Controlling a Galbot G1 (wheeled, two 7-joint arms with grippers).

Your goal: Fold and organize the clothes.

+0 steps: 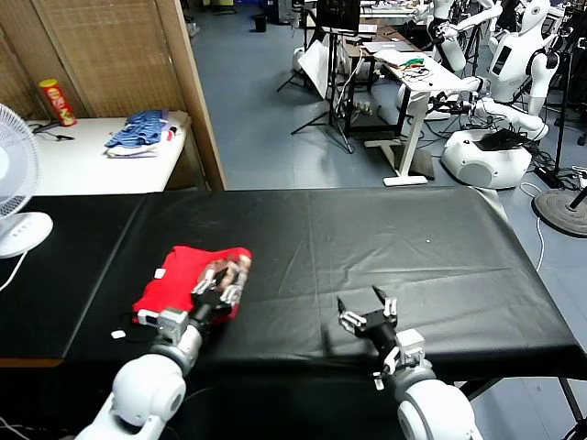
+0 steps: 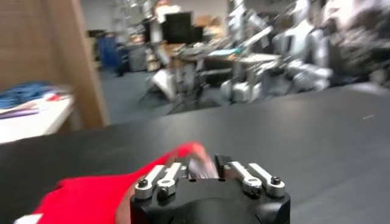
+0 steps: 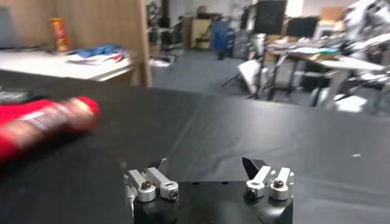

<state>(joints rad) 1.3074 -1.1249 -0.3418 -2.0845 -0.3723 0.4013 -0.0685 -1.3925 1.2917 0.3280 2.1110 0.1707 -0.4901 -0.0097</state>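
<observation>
The red T-shirt (image 1: 179,282) lies folded into a small bundle on the left part of the black table (image 1: 385,238), its brown-and-white print showing along the right edge. My left gripper (image 1: 223,291) sits at that printed edge. In the left wrist view the left gripper (image 2: 204,165) has its jaws partly apart, with the shirt's (image 2: 91,192) cloth blurred in the gap. My right gripper (image 1: 367,316) hovers open and empty near the front edge, right of the shirt. The right wrist view shows the right gripper (image 3: 207,164) over bare cloth and the shirt (image 3: 36,119) off to the side.
A white fan (image 1: 14,183) stands at the table's far left. Behind it, a white side table (image 1: 83,160) holds a blue striped pile (image 1: 142,133) and a red can (image 1: 57,101). A small white scrap (image 1: 119,334) lies near the front edge. Other robots and desks stand beyond.
</observation>
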